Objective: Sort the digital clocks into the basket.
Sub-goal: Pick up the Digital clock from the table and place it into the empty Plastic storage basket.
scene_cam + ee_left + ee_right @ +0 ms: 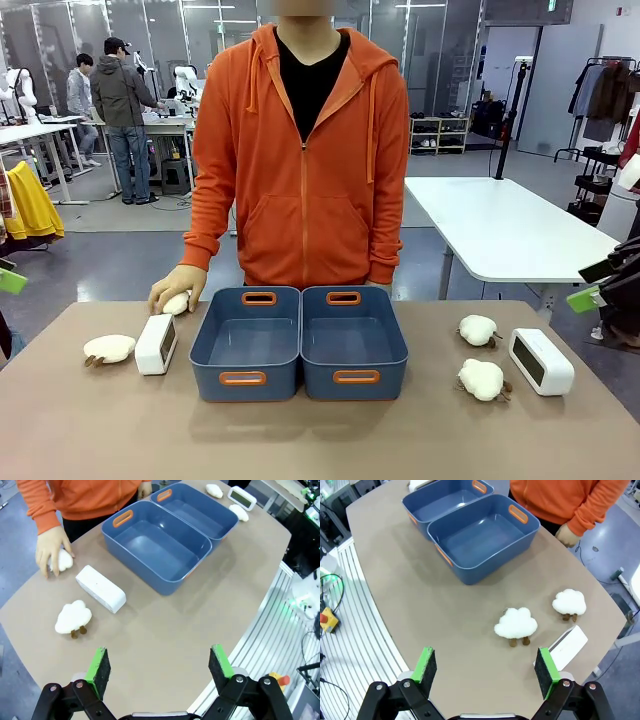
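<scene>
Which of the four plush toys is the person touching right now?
The plush toy behind the left clock, under the person's hand; the other three lie untouched.

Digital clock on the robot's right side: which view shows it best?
Front view: the right clock is whole, with its screen visible. The left wrist view shows it small and far; the right wrist view shows it partly behind the right gripper's pad.

We are in a robotics lab, a wide open hall with a grey floor (pixel 110 255). Beyond our tan worktop (pixel 320 440) stand white tables (pixel 500 225), glass partitions (pixel 50 40), a low shelf (pixel 438 133) and a clothes rack (pixel 603 92) hung with dark garments. Two people (pixel 122 105) stand at a far table, and a red stop button (pixel 324 616) sits just off the worktop's edge.
</scene>
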`<move>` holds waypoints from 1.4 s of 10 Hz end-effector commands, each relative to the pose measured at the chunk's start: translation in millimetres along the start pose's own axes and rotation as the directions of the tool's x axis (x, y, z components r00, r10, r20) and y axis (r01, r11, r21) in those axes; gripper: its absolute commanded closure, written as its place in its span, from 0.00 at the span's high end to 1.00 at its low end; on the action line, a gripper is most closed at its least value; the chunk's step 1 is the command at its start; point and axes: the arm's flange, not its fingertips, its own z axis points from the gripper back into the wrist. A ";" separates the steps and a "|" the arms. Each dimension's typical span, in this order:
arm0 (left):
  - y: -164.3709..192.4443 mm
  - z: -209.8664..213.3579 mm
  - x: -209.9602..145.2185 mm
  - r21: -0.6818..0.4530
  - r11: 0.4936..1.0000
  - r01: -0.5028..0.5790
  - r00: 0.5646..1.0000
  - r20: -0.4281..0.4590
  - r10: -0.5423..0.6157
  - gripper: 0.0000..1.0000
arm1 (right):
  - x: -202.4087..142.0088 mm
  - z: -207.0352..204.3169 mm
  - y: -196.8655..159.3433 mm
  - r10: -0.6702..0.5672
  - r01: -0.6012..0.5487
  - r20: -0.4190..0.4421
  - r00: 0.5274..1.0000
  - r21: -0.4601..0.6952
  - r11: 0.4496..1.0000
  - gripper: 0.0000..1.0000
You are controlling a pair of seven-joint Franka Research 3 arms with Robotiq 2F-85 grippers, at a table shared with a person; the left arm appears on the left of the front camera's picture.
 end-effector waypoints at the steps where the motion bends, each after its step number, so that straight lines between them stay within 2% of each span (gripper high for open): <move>1: 1.4 -1.2 -1.2 -0.022 1.000 0.013 1.000 0.007 -0.013 1.00 | -1.1 0.4 -1.3 0.013 -0.013 0.007 1.000 0.011 1.000 1.00; 8: 1.4 -1.2 -1.2 -0.022 1.000 0.013 1.000 0.007 -0.013 1.00 | -1.1 0.4 -1.3 0.013 -0.013 0.007 1.000 0.011 1.000 1.00; 10: 1.4 -1.2 -1.2 -0.022 1.000 0.013 1.000 0.007 -0.013 1.00 | 6.8 0.6 -5.9 -0.038 0.038 -0.007 0.999 0.002 0.999 1.00; 11: 1.4 -1.2 -1.2 -0.022 1.000 0.013 1.000 0.007 -0.013 1.00 | 11.0 2.7 -8.6 -0.052 0.051 -0.039 0.998 -0.023 0.998 1.00; 12: 1.4 -1.2 -1.2 -0.022 1.000 0.013 1.000 0.007 -0.013 1.00 | 13.7 3.0 -14.2 -0.124 0.118 -0.080 0.989 -0.082 0.990 1.00; 14: 1.4 -1.2 -1.2 -0.022 1.000 0.013 1.000 0.007 -0.013 1.00 | 21.8 -22.1 -32.2 -0.328 0.306 -0.225 0.918 -0.128 0.943 1.00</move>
